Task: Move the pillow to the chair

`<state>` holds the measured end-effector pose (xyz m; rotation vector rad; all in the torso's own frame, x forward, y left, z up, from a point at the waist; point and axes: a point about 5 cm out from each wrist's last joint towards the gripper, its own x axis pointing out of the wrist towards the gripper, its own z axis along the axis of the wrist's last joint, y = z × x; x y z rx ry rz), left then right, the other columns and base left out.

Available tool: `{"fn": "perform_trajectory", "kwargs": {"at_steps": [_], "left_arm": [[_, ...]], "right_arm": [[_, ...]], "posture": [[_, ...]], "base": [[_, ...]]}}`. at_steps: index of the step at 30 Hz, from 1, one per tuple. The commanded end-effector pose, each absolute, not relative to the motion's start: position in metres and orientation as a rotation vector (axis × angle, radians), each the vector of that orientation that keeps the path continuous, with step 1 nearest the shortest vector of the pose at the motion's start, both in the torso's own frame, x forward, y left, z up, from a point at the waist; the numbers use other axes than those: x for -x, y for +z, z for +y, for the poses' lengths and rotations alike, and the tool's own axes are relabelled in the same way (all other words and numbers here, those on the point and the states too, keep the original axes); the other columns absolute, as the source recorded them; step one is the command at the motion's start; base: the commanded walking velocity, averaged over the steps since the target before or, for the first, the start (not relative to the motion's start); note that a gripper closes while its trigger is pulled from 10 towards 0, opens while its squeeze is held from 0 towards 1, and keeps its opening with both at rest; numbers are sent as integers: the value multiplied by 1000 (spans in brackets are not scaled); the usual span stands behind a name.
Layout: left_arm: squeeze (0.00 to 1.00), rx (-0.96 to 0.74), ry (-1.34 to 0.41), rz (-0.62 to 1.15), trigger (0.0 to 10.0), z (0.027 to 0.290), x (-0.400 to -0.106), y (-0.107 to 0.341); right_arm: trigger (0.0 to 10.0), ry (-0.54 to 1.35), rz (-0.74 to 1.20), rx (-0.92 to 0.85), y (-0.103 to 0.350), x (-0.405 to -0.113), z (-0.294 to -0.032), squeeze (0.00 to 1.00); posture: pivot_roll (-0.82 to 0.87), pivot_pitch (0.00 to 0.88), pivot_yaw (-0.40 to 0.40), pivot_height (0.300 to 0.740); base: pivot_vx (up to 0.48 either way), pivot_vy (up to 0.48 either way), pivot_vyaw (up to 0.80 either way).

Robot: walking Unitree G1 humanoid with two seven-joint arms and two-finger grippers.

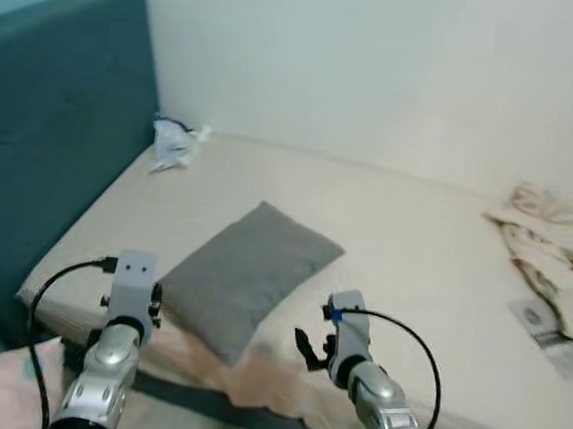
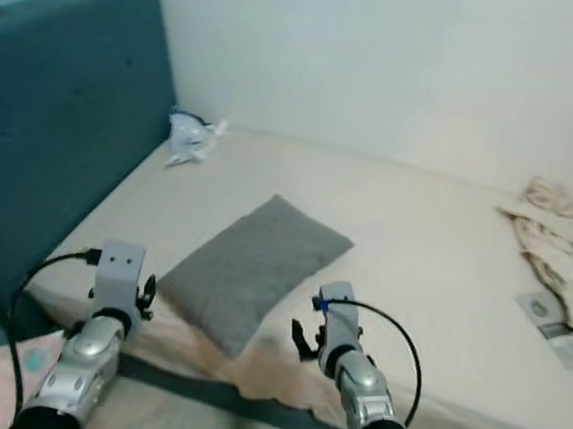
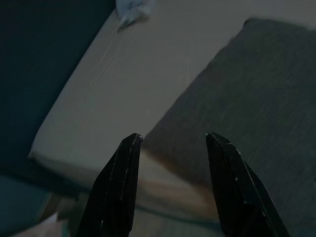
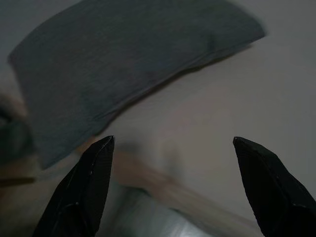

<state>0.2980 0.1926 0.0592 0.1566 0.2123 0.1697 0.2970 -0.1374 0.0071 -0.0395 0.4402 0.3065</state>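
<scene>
1. Head views: the grey pillow [image 1: 246, 276] lies on the bed [image 1: 414, 246], between the left gripper [image 1: 130, 306] and the right gripper [image 1: 315, 353], a little ahead of both.
2. Left wrist view: the fingers [image 3: 121, 182] are spread; the pillow is just beyond them.
3. Right wrist view: the fingers [image 4: 89, 187] are spread wide; the picture is blurred, so the pillow seems near, not touched.

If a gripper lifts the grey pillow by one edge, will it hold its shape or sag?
The flat grey fabric pillow would probably sag: it looks thin and soft. Likely light. Its woven cover should grip; the open left gripper and right gripper flank it.
</scene>
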Motion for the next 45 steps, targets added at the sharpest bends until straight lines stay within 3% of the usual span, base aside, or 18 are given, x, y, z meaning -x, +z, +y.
{"fn": "perform_trajectory", "kwargs": {"at_steps": [1, 8, 21, 32, 34, 45], "left_arm": [[0, -153, 193, 243, 10000, 196, -293, 51], [0, -92, 263, 245, 10000, 198, -286, 46], [0, -125, 200, 180, 10000, 186, -283, 51], [0, -158, 169, 150, 10000, 181, -285, 54], [0, -90, 198, 146, 10000, 183, -283, 54], [0, -156, 170, 140, 10000, 188, -280, 54]], "right_arm": [[10000, 323, 430, 45, 8, -298, -132, 0], [10000, 360, 430, 76, 10, -299, -133, 0], [10000, 418, 403, 117, 15, -302, -129, 0], [10000, 441, 362, 90, 18, -300, -126, 0], [10000, 425, 370, 75, 16, -299, -126, 0], [10000, 420, 376, 59, 12, -293, -124, 0]], "posture": [[74, 58, -52, 740], [61, 95, -80, 740], [63, 128, -103, 740], [68, 122, -89, 740], [57, 118, -84, 740], [82, 107, -79, 740]], "base": [[0, 0, 0], [0, 0, 0], [208, 0, 0], [391, 0, 0], [0, 0, 0], [0, 0, 0]]}}
